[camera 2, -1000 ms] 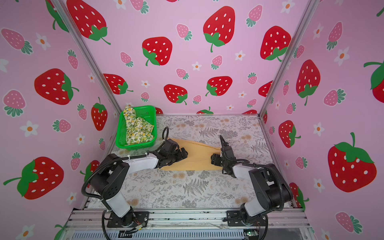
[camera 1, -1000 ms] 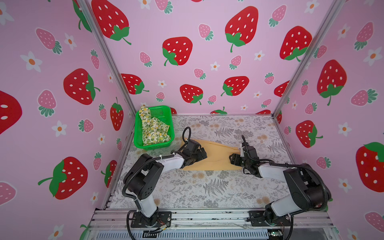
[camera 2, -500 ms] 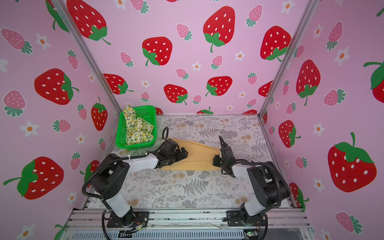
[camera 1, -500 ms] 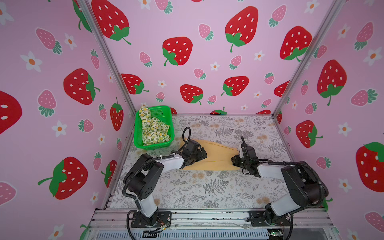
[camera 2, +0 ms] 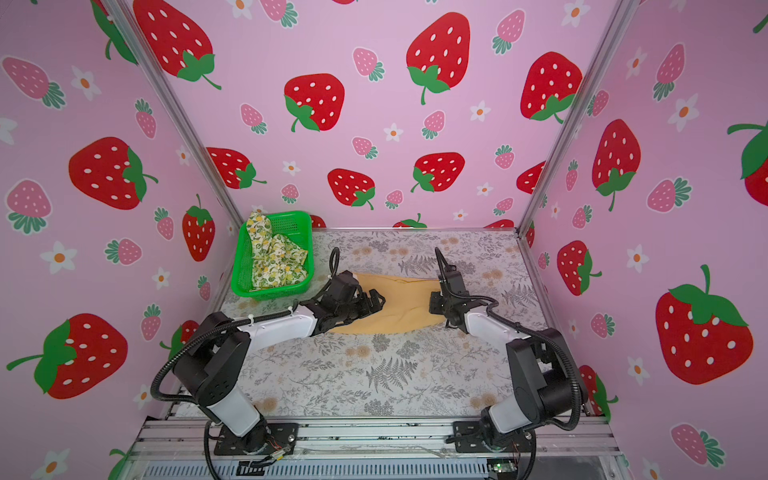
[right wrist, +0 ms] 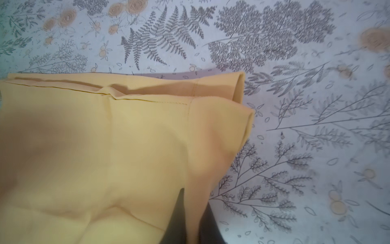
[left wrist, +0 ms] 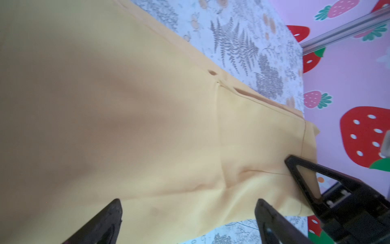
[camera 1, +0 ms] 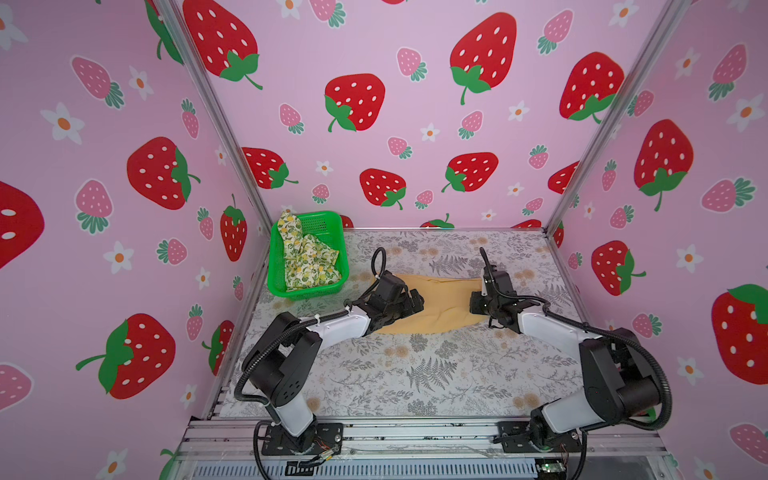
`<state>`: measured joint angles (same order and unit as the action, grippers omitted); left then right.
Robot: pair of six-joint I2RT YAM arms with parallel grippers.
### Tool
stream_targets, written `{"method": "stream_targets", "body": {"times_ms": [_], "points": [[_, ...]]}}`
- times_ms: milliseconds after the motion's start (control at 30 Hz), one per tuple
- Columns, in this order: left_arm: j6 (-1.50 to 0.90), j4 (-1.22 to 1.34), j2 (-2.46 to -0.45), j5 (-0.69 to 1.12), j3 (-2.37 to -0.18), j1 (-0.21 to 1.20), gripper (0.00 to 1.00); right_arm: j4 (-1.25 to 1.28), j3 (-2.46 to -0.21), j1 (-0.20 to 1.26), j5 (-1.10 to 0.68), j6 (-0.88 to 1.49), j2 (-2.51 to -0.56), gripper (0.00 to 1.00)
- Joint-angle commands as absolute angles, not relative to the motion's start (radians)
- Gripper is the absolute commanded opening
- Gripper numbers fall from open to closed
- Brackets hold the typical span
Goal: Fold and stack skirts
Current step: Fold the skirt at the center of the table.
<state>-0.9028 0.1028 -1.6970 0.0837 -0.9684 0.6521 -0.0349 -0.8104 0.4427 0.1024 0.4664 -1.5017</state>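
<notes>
The right gripper [right wrist: 192, 211] has just closed, pinching the right edge of the mustard-yellow skirt [camera 1: 440, 303] lying mid-table. The left gripper [left wrist: 188, 202] sits low over its left side, fingers wide apart, perhaps touching cloth. So the fold can begin. The lemon-print skirt [camera 1: 309, 262] waits in the green mesh basket [camera 1: 328, 218], far left.

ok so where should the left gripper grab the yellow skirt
The front part of its right edge, near the spot the right gripper has pinched. The yellow skirt's right end is lifted off the table, so the open left gripper should probably come in low from the left and slip one finger under that edge.
</notes>
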Motion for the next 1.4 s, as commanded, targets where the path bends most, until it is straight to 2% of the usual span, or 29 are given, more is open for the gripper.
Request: {"method": "stream_targets", "body": {"times_ms": [0,367,667,1367], "points": [[-0.947,0.180,-1.725,0.115,-1.035,0.685,0.99,-0.163,-0.870,0.439,0.199,0.395,-1.470,0.02],[-1.154,0.479,-1.947,0.228,-1.150,0.795,0.99,-0.258,-0.946,0.439,0.204,0.354,-1.428,0.03],[-1.222,0.553,-2.020,0.252,-1.182,0.852,0.99,-0.240,-0.916,0.430,0.189,0.365,-1.434,0.04],[-1.253,0.594,-2.092,0.259,-1.128,0.885,0.99,-0.204,-0.944,0.388,-0.037,0.444,-1.466,0.05]]}}
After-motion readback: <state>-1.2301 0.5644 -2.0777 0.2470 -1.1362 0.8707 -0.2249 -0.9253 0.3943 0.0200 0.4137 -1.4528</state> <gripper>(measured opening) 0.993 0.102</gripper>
